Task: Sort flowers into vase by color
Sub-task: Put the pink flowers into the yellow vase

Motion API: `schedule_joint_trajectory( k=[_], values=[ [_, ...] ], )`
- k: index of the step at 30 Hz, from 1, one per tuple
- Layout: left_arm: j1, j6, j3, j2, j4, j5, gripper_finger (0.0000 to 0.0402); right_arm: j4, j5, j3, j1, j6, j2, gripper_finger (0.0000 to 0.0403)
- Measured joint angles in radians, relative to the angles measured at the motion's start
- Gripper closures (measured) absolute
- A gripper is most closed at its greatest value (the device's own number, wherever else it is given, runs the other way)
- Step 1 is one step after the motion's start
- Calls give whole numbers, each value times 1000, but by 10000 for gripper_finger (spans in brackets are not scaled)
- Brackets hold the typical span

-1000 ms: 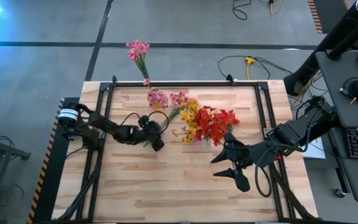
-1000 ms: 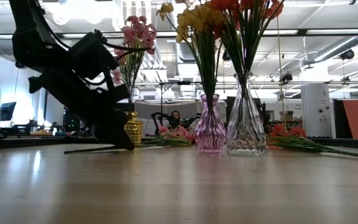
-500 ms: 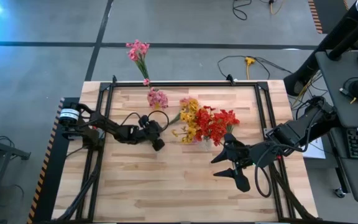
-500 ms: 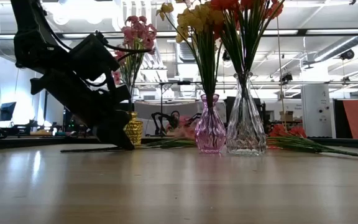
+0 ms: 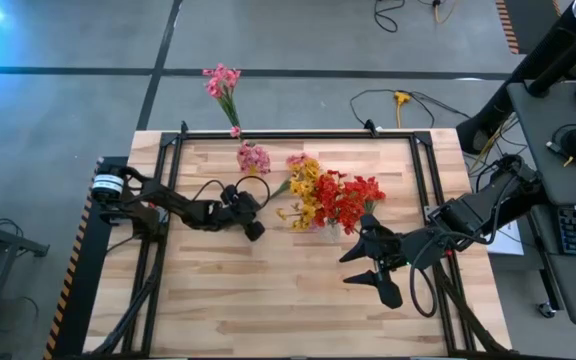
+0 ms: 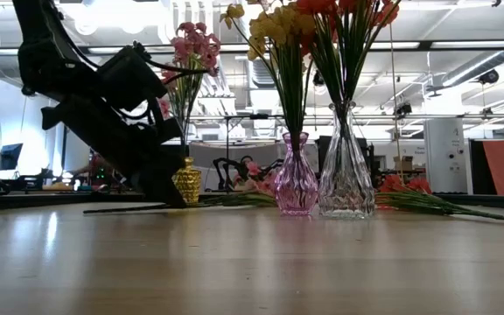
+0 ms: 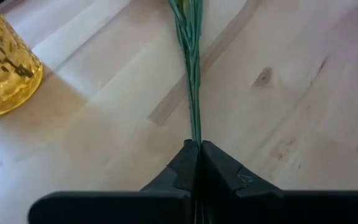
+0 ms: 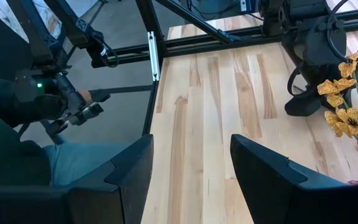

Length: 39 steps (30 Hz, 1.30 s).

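Three vases stand near the table's middle, seen in the low view: a gold vase [image 6: 187, 180] with pink flowers [image 6: 192, 48], a pink vase [image 6: 296, 182] with yellow flowers [image 6: 274, 31], and a clear vase [image 6: 346, 175] with red flowers [image 6: 344, 10]. That much of the sorting is judged done.

A good deal is left. A pink spray [image 5: 296, 161] lies flat on the table [image 5: 288, 290], its blossoms at about one o'clock from the left gripper [image 5: 254, 231], its stem [image 7: 192, 81] running back to that gripper. More red sprays [image 6: 427, 201] lie on the table at three o'clock from the clear vase in the low view. A pink bunch [image 5: 222, 84] lies on the floor beyond the table's twelve o'clock edge.

The left gripper is closed tight partway along the stem, as the left wrist view shows, just beside the gold vase [image 7: 5, 65]. The lift is not yet made; the spray is judged to belong in the gold vase.

The right gripper [image 5: 372, 262] hangs at about five o'clock from the vases, jaws part open and empty.

Against the earlier frames, the left jaws are now shut where they were part open a second ago. The spray's blossoms have been dragged slightly, from beside the standing pink flowers toward the yellow ones. The right arm is unchanged.
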Motion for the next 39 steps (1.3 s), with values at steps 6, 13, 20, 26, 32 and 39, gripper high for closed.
schedule_joint_trajectory(
  k=[6, 13, 20, 26, 32, 39],
  values=[
    [-16, 6, 0, -57, -3, 1, 401, 0, 0, 0, 0, 0, 0, 197],
    [-56, 3, 0, -159, -65, 1, 402, 0, 0, 0, 0, 0, 0, 197],
    [-102, -30, 0, -308, -168, -30, 401, 0, 0, 0, 0, 0, 0, 197],
    [-161, -53, 0, -459, -275, -64, 401, -3, 0, 0, 0, 0, 0, 197],
    [-242, -48, 0, -577, -303, -63, 401, -1, 1, 0, 0, -13, 0, 197],
    [-297, -45, 13, -700, -366, -120, 401, 0, 1, 0, 0, -18, 0, 197]
  ],
)
